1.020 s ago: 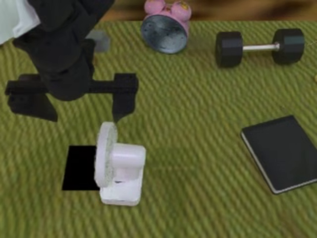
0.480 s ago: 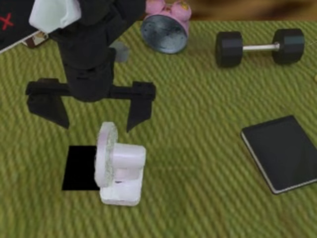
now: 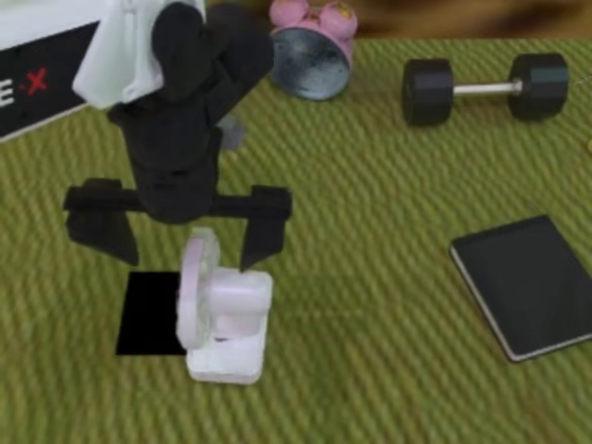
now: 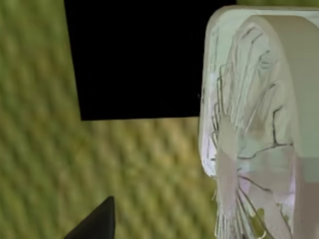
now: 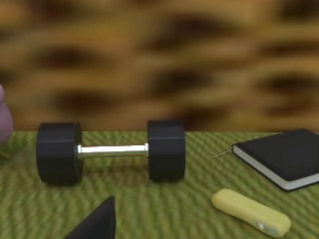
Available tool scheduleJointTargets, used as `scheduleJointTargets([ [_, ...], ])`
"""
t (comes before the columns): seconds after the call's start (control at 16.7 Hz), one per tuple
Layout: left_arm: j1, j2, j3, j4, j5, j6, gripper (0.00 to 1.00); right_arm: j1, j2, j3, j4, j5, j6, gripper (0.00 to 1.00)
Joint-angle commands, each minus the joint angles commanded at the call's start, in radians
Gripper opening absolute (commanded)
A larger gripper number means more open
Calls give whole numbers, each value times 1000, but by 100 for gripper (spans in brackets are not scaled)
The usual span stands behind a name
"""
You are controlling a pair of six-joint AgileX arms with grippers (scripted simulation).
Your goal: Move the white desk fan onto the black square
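The white desk fan (image 3: 227,314) stands upright on the green mat, its grilled disc head over the right edge of the black square (image 3: 146,314) and its base just right of the patch. My left gripper (image 3: 185,259) hangs open right behind the fan. Its two black fingers straddle the top of the disc without touching it. In the left wrist view the disc (image 4: 249,124) fills the right side, the black square (image 4: 134,55) lies to the left of it, and only one fingertip (image 4: 97,224) shows. My right gripper is out of the top view; one of its fingertips (image 5: 94,224) shows, with nothing held.
A pink alarm clock (image 3: 310,51) and a black dumbbell (image 3: 486,88) lie along the back. A dark tablet (image 3: 527,287) with a light rim sits at the right. A small grey block (image 3: 229,137) is behind my left arm. A yellow bar (image 5: 251,211) lies near the dumbbell (image 5: 112,152).
My left gripper has moved right and toward the front, dropping closer to the fan, and stays open. The fan and the black square have not moved.
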Motion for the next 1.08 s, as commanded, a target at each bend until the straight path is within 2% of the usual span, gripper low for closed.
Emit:
scheduleJointTargets([
  [0.36, 0, 2, -37, 38, 0, 0, 100, 0, 0, 0, 0, 0, 0, 100],
  [1.08, 0, 2, -37, 38, 0, 0, 10, 0, 0, 0, 0, 0, 0, 100],
])
